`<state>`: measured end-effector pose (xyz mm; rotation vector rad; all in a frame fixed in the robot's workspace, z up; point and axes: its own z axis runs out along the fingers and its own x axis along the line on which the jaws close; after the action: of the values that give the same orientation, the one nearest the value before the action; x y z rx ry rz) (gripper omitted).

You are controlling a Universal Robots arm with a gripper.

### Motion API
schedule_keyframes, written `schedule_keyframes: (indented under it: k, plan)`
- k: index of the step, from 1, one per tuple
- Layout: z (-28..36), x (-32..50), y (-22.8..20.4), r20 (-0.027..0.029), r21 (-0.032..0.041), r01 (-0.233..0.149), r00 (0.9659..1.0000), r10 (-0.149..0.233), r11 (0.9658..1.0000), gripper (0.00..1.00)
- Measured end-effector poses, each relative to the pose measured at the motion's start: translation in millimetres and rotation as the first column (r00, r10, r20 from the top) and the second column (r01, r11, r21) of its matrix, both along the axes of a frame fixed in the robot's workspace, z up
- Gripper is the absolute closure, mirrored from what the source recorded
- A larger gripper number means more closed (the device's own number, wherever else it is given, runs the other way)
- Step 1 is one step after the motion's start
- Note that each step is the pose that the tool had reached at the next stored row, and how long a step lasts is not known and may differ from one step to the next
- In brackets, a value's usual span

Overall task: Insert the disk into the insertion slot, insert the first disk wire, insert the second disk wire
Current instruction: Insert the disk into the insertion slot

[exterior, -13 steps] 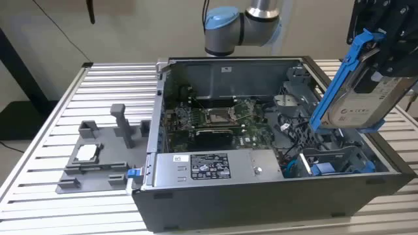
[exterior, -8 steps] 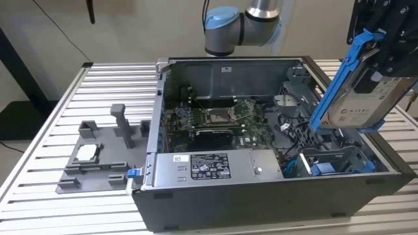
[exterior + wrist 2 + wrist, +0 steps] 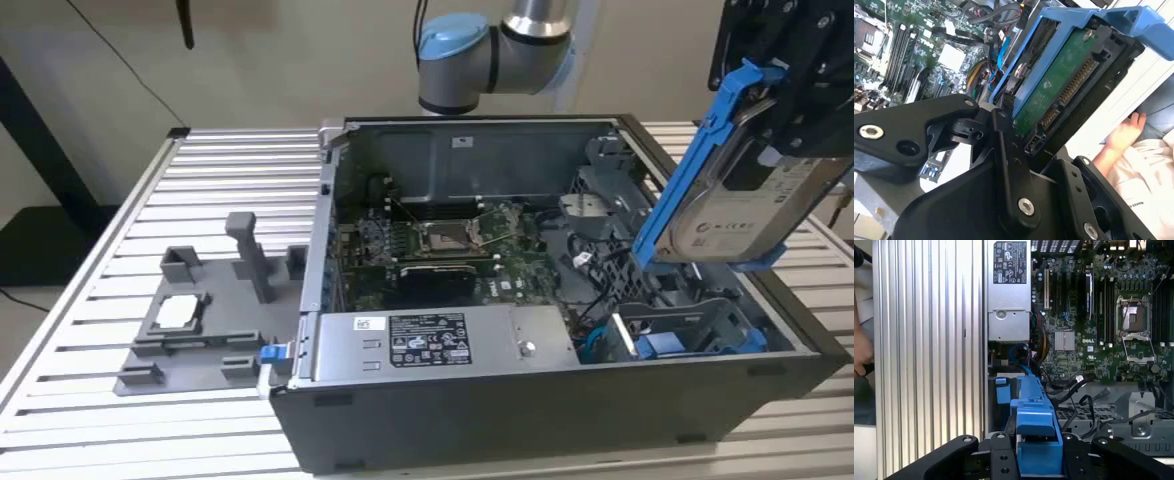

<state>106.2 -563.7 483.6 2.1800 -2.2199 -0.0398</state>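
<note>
Your end effector (image 3: 794,120) was closed firmly on the upper end of the disk (image 3: 741,205). Its fingers (image 3: 1006,150) pressed against the blue carrier (image 3: 687,170) from either side, and no slack showed in the second wrist view. The disk hung beneath it, tilted, with the connector edge up by the fingers, clear above the open computer case (image 3: 534,430).

Below the disk's lower end sat the insertion slot (image 3: 694,320), the dark cage with blue fittings. It was apart from the disk and not yet entered. As far as the exterior view let me judge, the carrier was not square to the cage walls.

To do this step well, you needed to take that tilt out before descending, so the carrier's long edges ran parallel to the cage. A slow descent would let the blue fittings guide it rather than force it.

The black cables (image 3: 594,265) lay just beside the cage, on the motherboard (image 3: 447,245) side of the end effector. They could snag a corner, so you had to mind them.

Farther out, a person's hand (image 3: 1126,134) rested off the edge of the desk (image 3: 240,160), which called for caution.
</note>
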Motion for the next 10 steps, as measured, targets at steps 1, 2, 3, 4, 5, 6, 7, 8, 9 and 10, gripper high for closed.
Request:
schedule_keyframes:
  k: [1,2,3,4,5,6,7,8,9,10]
  plan:
    - [-0.5,0.0,0.0,0.0,0.0002,0.0,1.0,0.0,1.0,0.67]
    - [-1.4,0.0,0.0,0.0,0.0001,0.0,1.0,0.0,1.0,0.67]
    - [-2.6,0.0,0.0,0.0,0.0,0.0,1.0,0.0,1.0,0.67]
    - [-4.1,0.0,0.0,0.0002,0.0,0.0,1.0,0.0,1.0,0.67]
    - [-5.7,0.0,0.0,0.0003,-0.0001,0.0,1.0,0.0,1.0,0.67]
    - [-7.3,0.0,0.0,0.0003,-0.0003,0.0,1.0,0.0,1.0,0.67]
    - [-8.8,0.0,0.0,0.0004,-0.0005,0.0,1.0,0.0,1.0,0.67]
    - [-10.4,0.0,0.0,0.0004,-0.0007,0.0,1.0,0.0,1.0,0.67]
    - [-11.7,0.0,0.0,0.0004,-0.0008,0.0,1.0,0.0,1.0,0.67]
    - [-13.1,0.0,0.0,0.0004,-0.0009,0.0,1.0,0.0,1.0,0.67]
